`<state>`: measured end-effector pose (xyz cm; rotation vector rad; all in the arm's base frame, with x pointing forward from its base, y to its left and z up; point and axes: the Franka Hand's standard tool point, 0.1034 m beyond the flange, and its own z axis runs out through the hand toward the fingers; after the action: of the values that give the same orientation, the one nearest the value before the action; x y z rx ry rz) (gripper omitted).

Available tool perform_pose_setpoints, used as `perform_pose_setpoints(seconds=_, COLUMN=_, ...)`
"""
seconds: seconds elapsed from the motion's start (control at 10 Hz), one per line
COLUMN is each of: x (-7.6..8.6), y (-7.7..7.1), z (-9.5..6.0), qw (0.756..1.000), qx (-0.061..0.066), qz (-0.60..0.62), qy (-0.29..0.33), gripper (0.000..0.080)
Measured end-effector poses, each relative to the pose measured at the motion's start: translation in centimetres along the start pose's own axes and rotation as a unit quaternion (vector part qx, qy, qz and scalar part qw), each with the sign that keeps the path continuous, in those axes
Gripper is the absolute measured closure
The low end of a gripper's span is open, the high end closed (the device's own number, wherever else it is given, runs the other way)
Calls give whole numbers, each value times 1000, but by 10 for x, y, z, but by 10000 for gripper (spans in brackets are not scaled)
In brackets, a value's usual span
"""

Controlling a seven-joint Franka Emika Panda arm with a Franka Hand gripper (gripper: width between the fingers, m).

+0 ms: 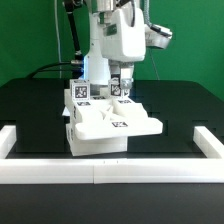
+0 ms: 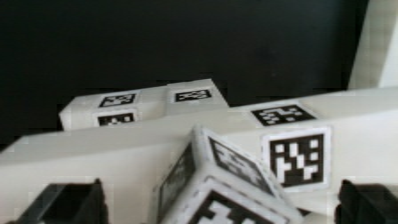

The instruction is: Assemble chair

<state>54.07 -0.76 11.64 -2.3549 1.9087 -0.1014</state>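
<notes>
The chair [image 1: 108,118] is a chunky matte white stack of flat slabs and blocky bars, each part stuck with square black-and-white tags. It sits on a black table [image 1: 35,110], just behind the plain white rail [image 1: 60,166] along the front edge. The gripper [image 1: 118,88] hangs right over the chair's top with its dark fingers [image 2: 68,199] spread wide, holding nothing. Green wall behind it.
</notes>
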Motion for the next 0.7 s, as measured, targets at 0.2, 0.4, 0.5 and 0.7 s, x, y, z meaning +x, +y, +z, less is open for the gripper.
perform_pose_setpoints(seconds=0.2, x=-1, y=-1, z=0, qw=995, qx=0, qz=-101, qy=0, gripper=151)
perform_pose_setpoints(seconds=0.4, x=3, y=-1, z=-1, qw=973, qx=1, qz=-230, qy=1, gripper=151)
perform_pose_setpoints(seconds=0.5, x=4, y=-1, z=-1, qw=966, qx=1, qz=-260, qy=1, gripper=151)
perform_pose_setpoints(seconds=0.7, x=5, y=0, z=-1, qw=945, qx=-3, qz=-326, qy=3, gripper=151)
